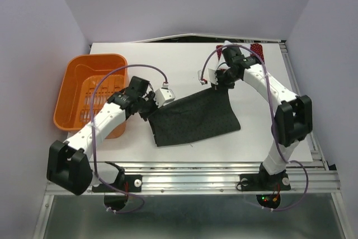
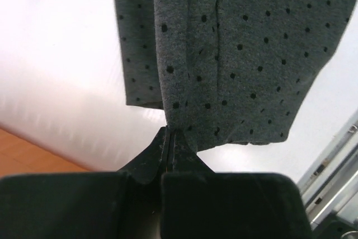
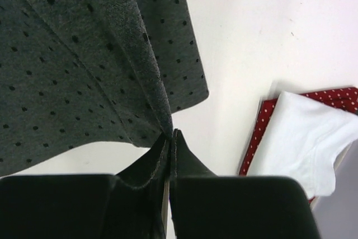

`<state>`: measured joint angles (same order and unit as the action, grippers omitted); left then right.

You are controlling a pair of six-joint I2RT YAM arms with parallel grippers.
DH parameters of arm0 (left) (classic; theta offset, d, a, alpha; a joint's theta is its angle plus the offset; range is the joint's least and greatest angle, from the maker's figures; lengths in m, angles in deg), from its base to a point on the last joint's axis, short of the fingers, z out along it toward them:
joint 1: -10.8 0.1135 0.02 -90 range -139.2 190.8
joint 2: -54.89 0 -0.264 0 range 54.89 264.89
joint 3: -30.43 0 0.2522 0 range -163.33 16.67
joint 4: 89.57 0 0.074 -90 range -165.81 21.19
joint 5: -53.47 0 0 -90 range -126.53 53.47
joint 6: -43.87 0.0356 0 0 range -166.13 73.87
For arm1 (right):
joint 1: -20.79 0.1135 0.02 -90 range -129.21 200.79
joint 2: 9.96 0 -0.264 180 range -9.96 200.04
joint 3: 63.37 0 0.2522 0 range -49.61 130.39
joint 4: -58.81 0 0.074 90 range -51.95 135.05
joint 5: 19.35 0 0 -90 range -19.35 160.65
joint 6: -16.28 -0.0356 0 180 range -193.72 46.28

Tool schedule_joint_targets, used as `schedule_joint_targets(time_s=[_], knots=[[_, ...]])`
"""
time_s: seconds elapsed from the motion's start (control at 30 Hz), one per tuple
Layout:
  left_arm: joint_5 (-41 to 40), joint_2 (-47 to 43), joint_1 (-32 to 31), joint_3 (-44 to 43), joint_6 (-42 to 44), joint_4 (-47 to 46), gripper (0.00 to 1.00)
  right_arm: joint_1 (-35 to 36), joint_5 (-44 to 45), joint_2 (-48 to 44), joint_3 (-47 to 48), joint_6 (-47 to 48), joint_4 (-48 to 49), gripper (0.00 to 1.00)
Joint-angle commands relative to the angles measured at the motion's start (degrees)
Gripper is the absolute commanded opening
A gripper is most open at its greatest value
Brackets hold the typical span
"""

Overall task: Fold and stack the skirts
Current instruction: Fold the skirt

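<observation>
While the dark grey skirt (image 1: pixel 193 117) hangs over the middle of the desk (image 1: pixel 179 60), both end effectors are pressed together on it. The left end effector (image 2: pixel 169 131) pinches its left edge; the right end effector (image 3: pixel 171 132) pinches its far right corner.
Red skirt (image 3: pixel 254 138), white skirt (image 3: pixel 305 135) on top: far right of desk, apart from the grey.
Orange basket (image 1: pixel 70 76): left side, beside left arm.

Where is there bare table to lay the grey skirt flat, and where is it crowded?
Bare: the far strip of table between the orange basket and the right arm, behind the grey skirt; the near strip between skirt and front rail. Crowded: the far right corner, where the white skirt lies on the red skirt; the left, with basket and left arm.
</observation>
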<state>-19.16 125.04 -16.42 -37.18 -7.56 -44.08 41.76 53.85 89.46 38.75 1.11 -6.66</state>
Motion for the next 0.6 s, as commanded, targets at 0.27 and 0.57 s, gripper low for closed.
schedule_joint_targets(time_s=[0.27,0.57], knots=[[1.8,20.1,5.2,-9.0,0.2,-5.7,0.06,-1.5,1.9,25.4,14.4,-2.8,11.6,0.15],[-2.1,18.1,5.6,-11.4,-4.3,-6.9,0.69,-1.5,5.0,19.0,15.1,-15.5,18.0,0.92]])
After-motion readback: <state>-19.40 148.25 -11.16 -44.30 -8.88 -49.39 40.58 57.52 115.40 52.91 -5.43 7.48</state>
